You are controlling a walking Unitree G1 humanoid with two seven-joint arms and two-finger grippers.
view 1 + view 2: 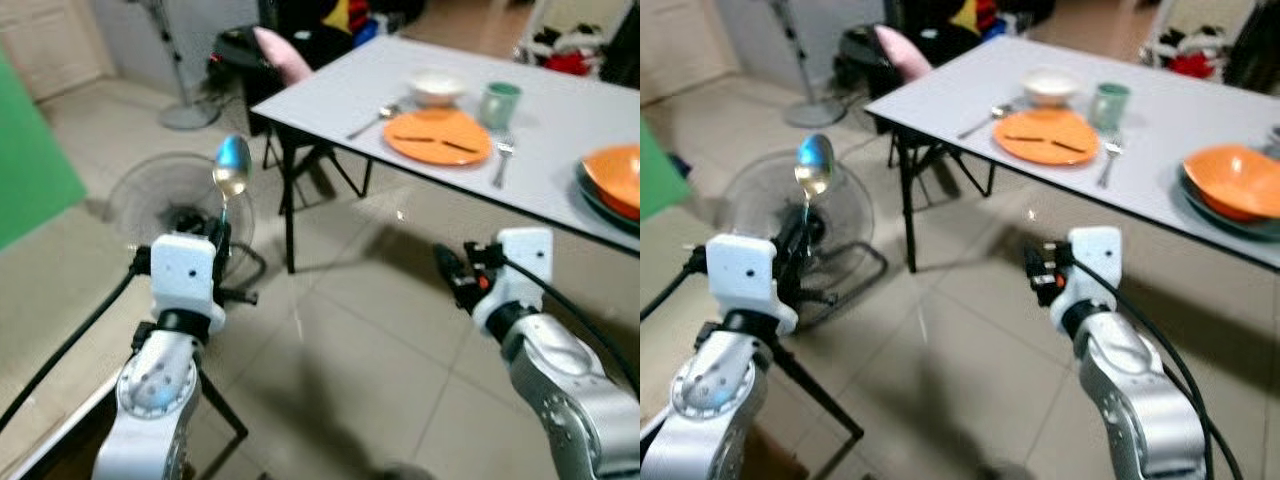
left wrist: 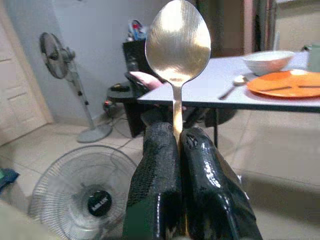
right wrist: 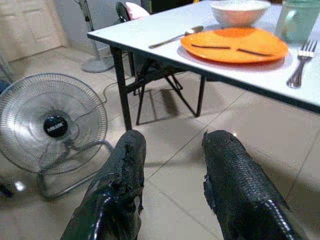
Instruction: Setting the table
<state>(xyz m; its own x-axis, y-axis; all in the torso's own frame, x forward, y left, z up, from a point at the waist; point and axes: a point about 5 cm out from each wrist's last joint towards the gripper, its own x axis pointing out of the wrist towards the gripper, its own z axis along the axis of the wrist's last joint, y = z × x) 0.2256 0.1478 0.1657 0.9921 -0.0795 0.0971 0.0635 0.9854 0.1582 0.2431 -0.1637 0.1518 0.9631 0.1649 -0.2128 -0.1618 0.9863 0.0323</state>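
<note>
Left gripper (image 1: 222, 238) pinches the spoon (image 1: 231, 167) upright by its handle for carrying to the table (image 1: 330, 95), while right gripper (image 3: 172, 165) hangs open and empty.

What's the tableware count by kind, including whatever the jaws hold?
Spoons: 2, one held in the left gripper as spoon, one on the table
Forks: 1
Orange plates: 1
Dark teal plates: 1
Orange bowls: 1
White bowls: 1
Cups: 2
Total: 9
</note>
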